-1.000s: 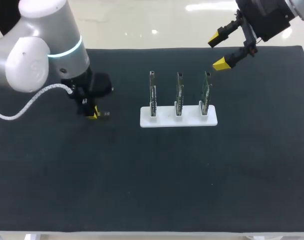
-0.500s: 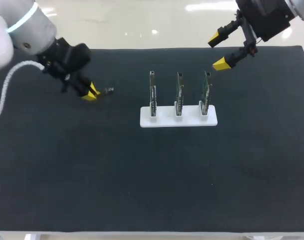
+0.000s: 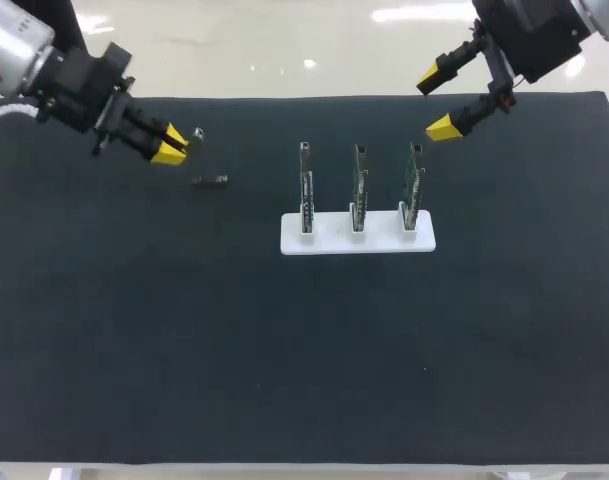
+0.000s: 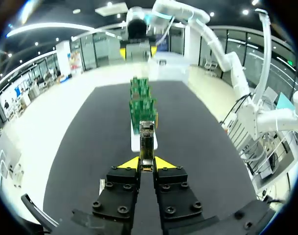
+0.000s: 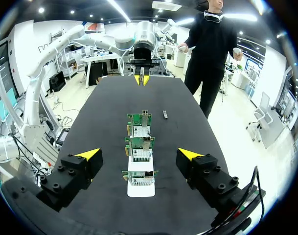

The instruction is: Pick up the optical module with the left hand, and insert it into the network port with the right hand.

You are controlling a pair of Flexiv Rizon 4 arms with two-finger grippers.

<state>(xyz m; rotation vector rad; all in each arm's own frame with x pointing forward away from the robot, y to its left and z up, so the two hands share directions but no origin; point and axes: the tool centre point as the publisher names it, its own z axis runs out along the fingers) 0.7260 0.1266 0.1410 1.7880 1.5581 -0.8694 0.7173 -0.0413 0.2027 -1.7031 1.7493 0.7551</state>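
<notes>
Pickup done: left gripper [image 3: 172, 144], upper left of the frame, pinches the optical module [image 3: 197, 134].
Next it likely needs handing to the spread right gripper [image 3: 436, 101], upper right, beyond the network cards [image 3: 357, 188].

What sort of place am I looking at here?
Probably a robotics lab test bench: a left arm and a right arm over a black-matted table, with a white stand holding three upright circuit cards.

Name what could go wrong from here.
The slim silver optical module is pinched only at its tail by the left claw, so it could pivot or slip at handover. The right claw hangs open beyond the upright green circuit cards; a low crossing could clip them.
</notes>
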